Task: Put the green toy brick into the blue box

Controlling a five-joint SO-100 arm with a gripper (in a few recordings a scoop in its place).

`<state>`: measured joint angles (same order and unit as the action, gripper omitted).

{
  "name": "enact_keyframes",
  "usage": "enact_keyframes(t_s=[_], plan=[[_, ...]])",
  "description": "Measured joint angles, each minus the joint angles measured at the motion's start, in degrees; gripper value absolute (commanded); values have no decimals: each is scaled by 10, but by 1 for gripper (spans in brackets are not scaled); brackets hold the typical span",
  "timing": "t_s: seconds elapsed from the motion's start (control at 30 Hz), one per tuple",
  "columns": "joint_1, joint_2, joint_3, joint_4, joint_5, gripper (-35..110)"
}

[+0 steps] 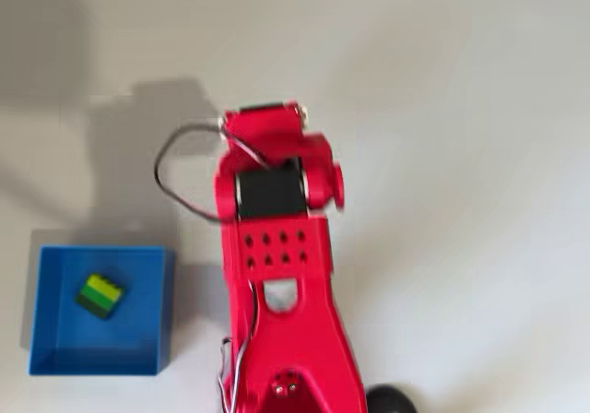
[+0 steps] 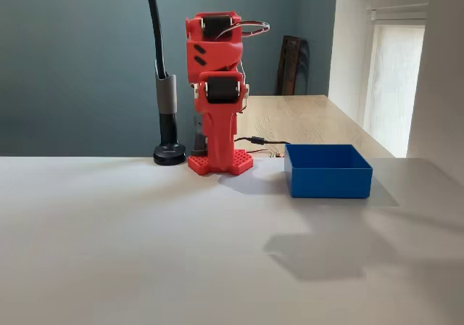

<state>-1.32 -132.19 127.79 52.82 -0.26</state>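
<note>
Green toy brick (image 1: 100,295) lying inside blue box (image 1: 55,348), on floor left of centre in overhead view, turned at angle to walls, touching none. Box sitting on white table (image 1: 461,109) just left of red arm (image 1: 277,247) in overhead view; in fixed view box (image 2: 328,171) sitting right of arm base (image 2: 220,162). Arm (image 2: 217,85) folding back upright over own base, well apart from box. Gripper tucked in fold, fingers hidden; grip state impossible to tell. Black pole (image 2: 164,85) standing beside base.
</note>
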Motion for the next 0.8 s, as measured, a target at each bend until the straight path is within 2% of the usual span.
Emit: enact_keyframes(t_s=[0.53, 0.8], plan=[[10, -367, 381, -51, -39, 0], [9, -469, 496, -78, -54, 0]])
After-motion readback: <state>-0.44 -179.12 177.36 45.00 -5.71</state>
